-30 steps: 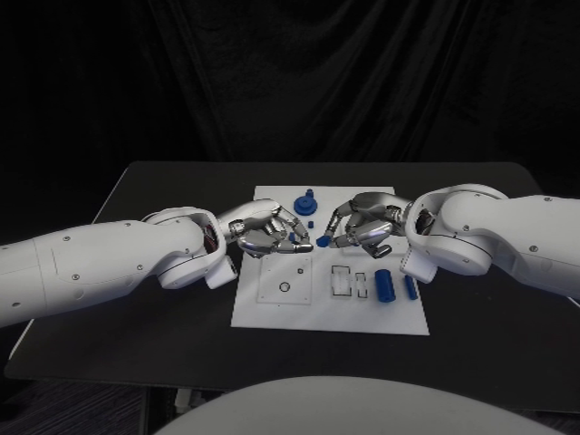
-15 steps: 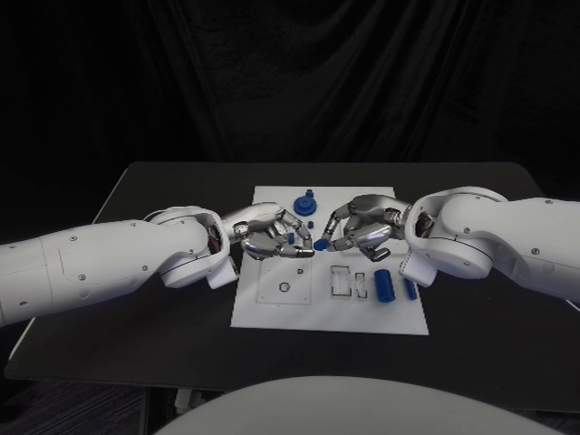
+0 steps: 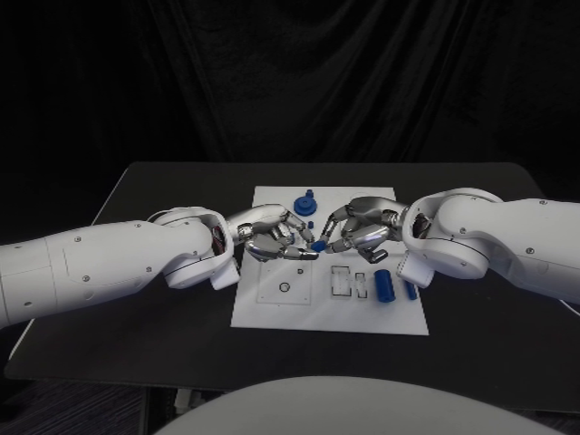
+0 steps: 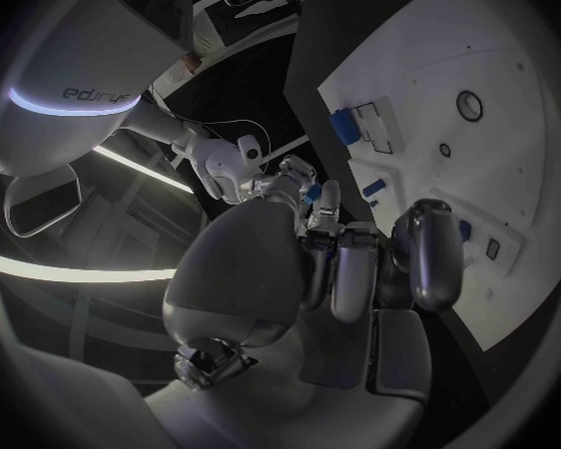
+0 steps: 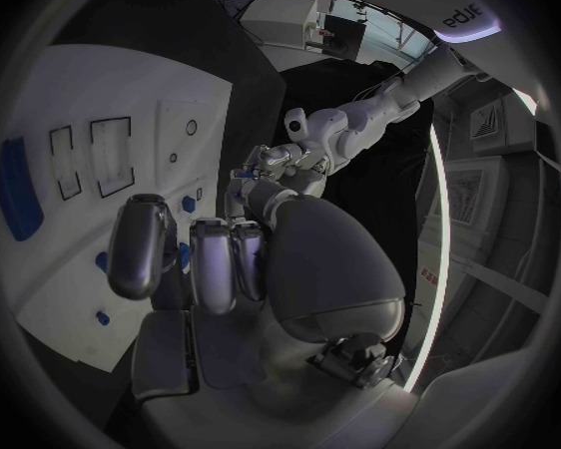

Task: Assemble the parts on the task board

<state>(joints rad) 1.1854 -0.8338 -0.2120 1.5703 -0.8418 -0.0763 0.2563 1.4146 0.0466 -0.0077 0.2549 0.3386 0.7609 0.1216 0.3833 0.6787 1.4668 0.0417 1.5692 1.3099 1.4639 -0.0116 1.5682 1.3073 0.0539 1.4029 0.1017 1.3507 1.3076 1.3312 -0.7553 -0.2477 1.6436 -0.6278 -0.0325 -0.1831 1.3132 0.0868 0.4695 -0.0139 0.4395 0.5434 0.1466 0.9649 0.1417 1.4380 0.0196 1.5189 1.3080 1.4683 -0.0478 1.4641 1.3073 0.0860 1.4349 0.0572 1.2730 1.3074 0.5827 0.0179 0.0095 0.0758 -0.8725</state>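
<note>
The black table point(image 3: 159, 326) is matte, with a wide bare margin on every side of the task board point(image 3: 271, 313). The board, a flat white rectangular plate, lies at the table's middle, its long sides running away from the robot. Its near half is uncovered, so there is open room there; its far half is crowded by both hands.

The left arm point(image 3: 94, 267), smooth white shell, comes in over the table's left part. The right arm point(image 3: 512, 240) covers the board's right edge and the table beyond it.

The left hand point(image 3: 275, 236), silver metal, hangs over the board's upper left with fingers curled inward; whether it holds anything cannot be told. The right hand point(image 3: 360, 228) faces it, fingers curled, and a small blue part point(image 3: 319, 245) sits at its fingertips, between the two hands. The two hands nearly meet above the board.

Against the frame of one second ago, both hands have closed in slightly toward each other; the board and the loose parts lie as before.

A blue knob-shaped part point(image 3: 306, 205) stands upright at the board's far edge. A ribbed blue cylinder point(image 3: 384, 285) lies on the board's right side, beside two rectangular outlined recesses point(image 3: 352, 284). A narrow blue piece point(image 3: 410, 288) lies just right of the cylinder, near the board's edge. A small round hole point(image 3: 284, 287) marks the left half.
</note>
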